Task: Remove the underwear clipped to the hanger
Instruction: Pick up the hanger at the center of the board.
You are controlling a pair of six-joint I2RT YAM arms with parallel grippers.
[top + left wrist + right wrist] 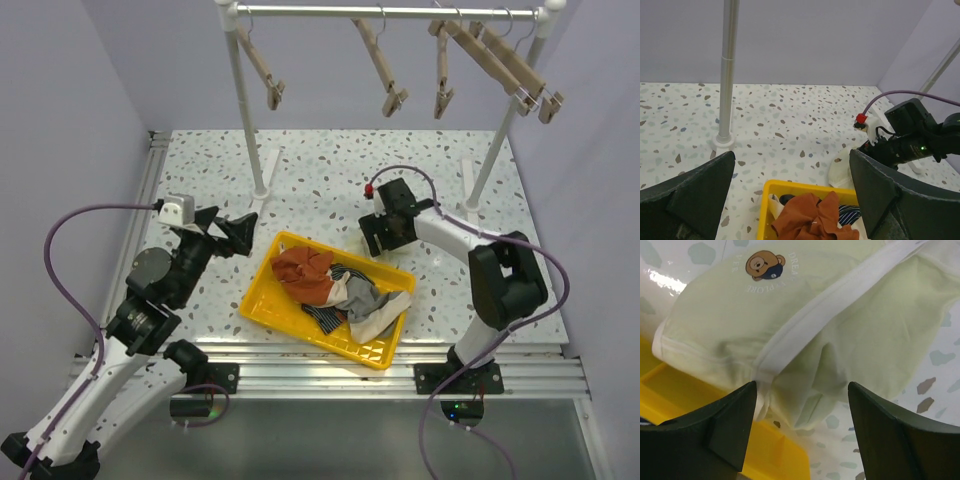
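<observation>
Pale cream-green underwear (805, 305) with a bear print lies on the table against the far rim of the yellow tray (765, 445). My right gripper (801, 390) hangs just over it, jaws open on either side of the cloth's near edge and not shut on it. The same cloth (842, 172) shows in the left wrist view. Orange-red underwear (305, 272), a navy striped one (325, 318) and a grey-white one (375, 310) lie in the tray (255, 292). My left gripper (235, 235) stands open and empty left of the tray. The wooden clip hangers (385, 70) hold nothing.
The hanger rail (390, 12) stands on two white posts (250, 130) at the back of the speckled table. Several wooden hangers (500, 60) dangle from it at an angle. A purple wall closes each side.
</observation>
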